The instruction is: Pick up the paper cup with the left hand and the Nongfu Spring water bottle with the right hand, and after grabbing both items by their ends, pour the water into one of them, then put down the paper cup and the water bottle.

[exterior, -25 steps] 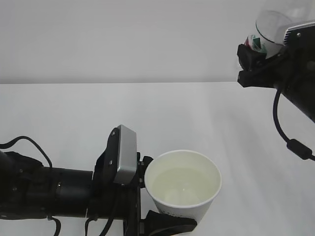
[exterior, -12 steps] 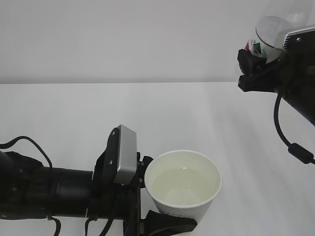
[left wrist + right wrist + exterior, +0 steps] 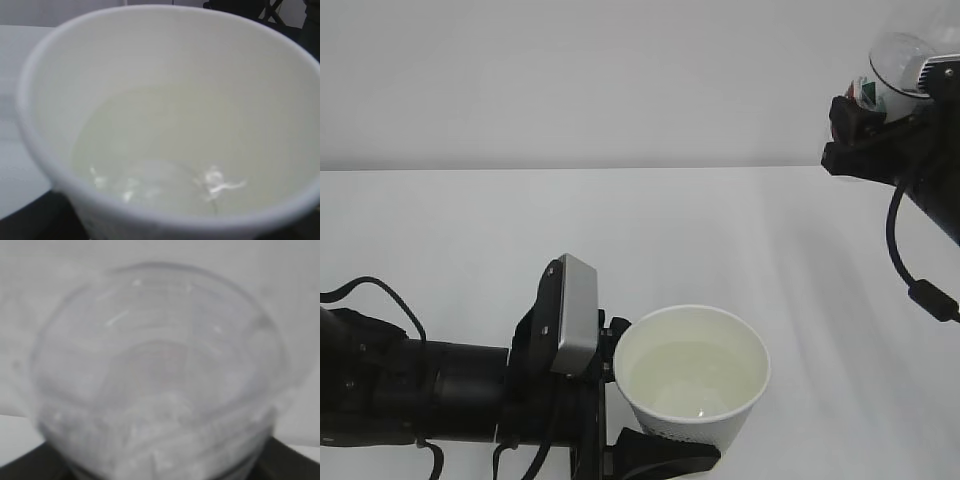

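Pouring looks done: water (image 3: pixel 692 375) sits in the cup (image 3: pixel 691 372), grasped by the left tool (image 3: pixel 620 400); the right tool (image 3: pixel 865 130) grasps the bottle (image 3: pixel 892 72). Both await setting on the worktop (image 3: pixel 470 220).

No text, brand, number or sign is showing legibly in any view. In the exterior view, the Nongfu Spring water bottle (image 3: pixel 890 75) is presenting only a sliver of its label, red, green and white, with no characters resolving on it. The paper cup (image 3: pixel 692 375) is turning its open mouth toward the camera, so that a faint dotted marking near its lower rim is appearing only as specks, too small to read. The two wrist views are looking into the cup and against the clear bottle at close range, blurred, and are displaying no lettering.
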You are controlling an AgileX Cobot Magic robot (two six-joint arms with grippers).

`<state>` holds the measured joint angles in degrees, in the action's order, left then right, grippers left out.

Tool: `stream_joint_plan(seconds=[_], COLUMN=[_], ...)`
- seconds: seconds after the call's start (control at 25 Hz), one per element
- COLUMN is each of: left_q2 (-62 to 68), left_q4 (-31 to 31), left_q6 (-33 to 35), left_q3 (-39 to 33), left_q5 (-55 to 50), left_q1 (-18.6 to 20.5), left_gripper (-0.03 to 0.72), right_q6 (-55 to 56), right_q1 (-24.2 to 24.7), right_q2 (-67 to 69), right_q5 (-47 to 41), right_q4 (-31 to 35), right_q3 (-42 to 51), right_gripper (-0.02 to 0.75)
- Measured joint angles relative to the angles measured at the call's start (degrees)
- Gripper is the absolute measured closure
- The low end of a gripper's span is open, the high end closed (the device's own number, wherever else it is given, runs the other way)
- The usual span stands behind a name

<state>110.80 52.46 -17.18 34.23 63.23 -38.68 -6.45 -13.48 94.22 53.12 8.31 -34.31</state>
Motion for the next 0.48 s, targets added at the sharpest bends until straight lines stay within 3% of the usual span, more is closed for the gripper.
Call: stream_joint_plan(seconds=[0.16,0.48], left_q2=[0.0,0.0], left_q4=[0.0,0.0], left_q6=[0.0,0.0], left_q3=[0.0,0.0], left_q5=[0.0,0.0], left_q1=[0.0,0.0], left_gripper=[0.126,0.125], right_q6=[-0.8,-1.1], right_q1=[0.6,1.9], right_q2=[0.0,0.0], right_q5=[-0.7,-1.2], right_q4=[0.5,0.7], right_q3=[0.0,0.0], right_gripper=[0.342,0.352])
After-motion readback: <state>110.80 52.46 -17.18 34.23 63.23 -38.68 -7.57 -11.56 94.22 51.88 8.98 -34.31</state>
